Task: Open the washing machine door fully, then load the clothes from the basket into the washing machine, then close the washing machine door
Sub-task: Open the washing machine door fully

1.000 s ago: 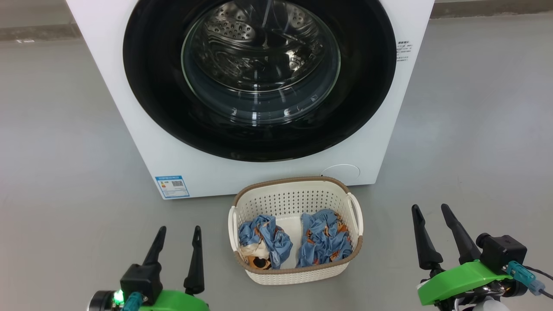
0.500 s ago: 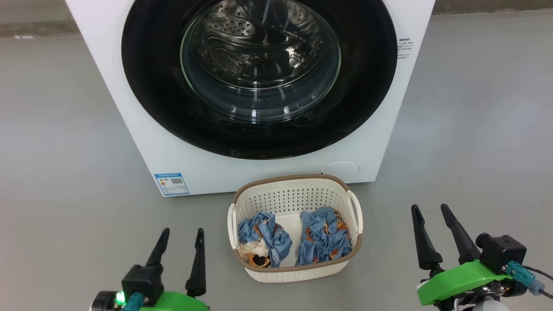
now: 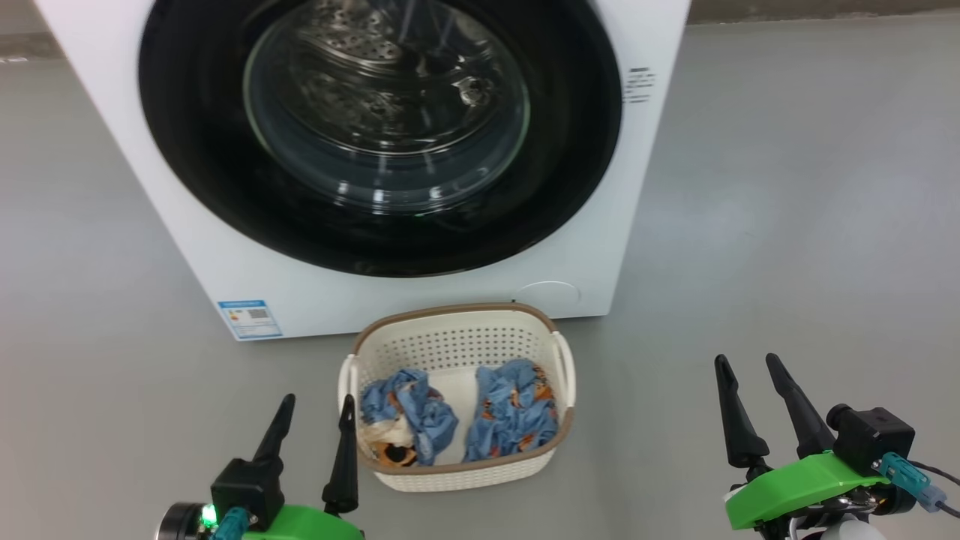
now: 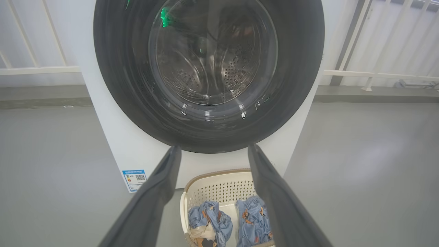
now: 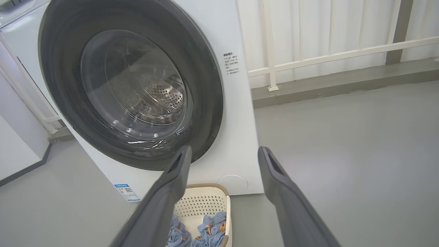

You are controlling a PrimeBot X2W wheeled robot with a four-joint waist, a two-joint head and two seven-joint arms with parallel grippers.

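Turning since a moment ago, the head camera now frames the machine (image 3: 600,262) and basket (image 3: 450,309) further left, though neither has itself moved; left gripper (image 3: 317,401) hangs just beside the basket, right gripper (image 3: 747,361) well apart from it, both with jaws apart and empty; the door (image 3: 570,172) is shut, so opening looks not yet begun; it is a glossy black ring round bulging clear glass, perforated steel drum (image 3: 352,45) behind; the clothes (image 3: 510,409), two crumpled blue printed bundles, lie in the perforated cream plastic basket with its woven-look brown rim, on a smooth grey floor (image 3: 787,225)
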